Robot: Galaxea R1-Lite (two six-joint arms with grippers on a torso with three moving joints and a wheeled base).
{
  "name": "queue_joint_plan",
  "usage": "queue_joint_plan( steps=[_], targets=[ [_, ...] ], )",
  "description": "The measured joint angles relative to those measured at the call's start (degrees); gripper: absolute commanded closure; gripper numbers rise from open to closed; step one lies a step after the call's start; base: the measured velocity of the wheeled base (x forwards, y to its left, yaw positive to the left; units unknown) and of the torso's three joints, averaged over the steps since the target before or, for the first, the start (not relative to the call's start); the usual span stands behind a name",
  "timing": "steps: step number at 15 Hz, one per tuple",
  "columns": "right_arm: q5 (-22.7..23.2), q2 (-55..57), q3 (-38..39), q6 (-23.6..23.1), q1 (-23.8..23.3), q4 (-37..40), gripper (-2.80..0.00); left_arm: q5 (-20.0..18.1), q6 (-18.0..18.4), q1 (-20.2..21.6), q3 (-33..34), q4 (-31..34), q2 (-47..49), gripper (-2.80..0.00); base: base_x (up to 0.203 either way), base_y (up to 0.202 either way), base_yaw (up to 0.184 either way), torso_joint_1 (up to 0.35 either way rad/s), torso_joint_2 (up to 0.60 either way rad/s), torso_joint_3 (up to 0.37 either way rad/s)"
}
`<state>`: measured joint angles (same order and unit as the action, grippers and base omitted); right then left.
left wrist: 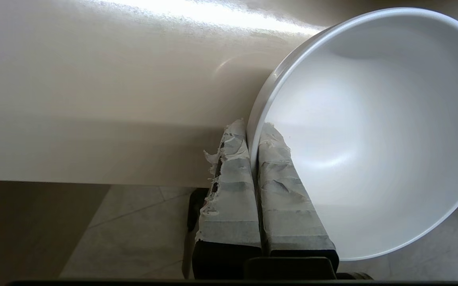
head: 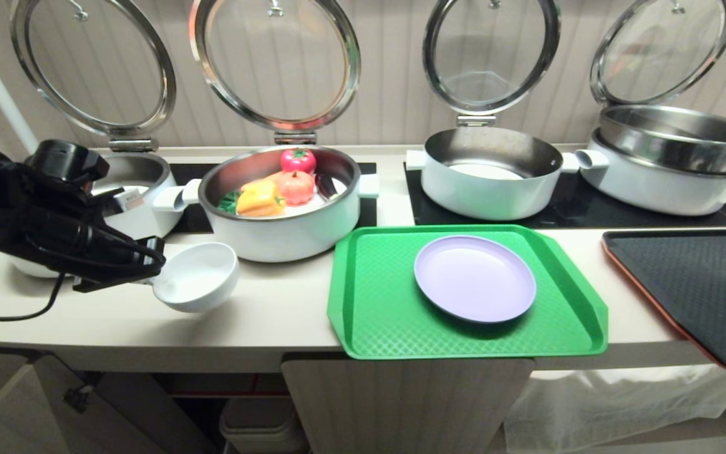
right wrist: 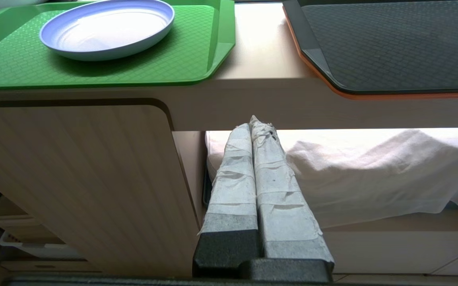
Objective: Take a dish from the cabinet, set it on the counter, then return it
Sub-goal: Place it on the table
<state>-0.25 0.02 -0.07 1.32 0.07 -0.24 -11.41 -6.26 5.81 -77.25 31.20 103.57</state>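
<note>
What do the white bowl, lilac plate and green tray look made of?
White bowl: probably glazed ceramic, or melamine; its glossy inside shows soft highlights. Lilac plate: likely plastic; even satin sheen, uniform colour. Green tray: moulded plastic, given its embossed diamond texture and raised rim.

Bare counter [head: 149, 328] runs along its front edge left of the green tray [head: 369, 315]; behind, white pots [head: 287, 233] block the back edge
</note>
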Motion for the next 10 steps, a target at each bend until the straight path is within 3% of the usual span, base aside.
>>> queue_joint_plan(
  steps=[10],
  targets=[
    [-0.04, 0.0, 0.02, 0.0, 0.0, 0.02, 0.0, 1.44, 0.14, 1.16, -4.06, 0.69, 4.95, 0.0, 0.0, 0.0, 0.0, 0.0, 0.0, 0.0]
  ],
)
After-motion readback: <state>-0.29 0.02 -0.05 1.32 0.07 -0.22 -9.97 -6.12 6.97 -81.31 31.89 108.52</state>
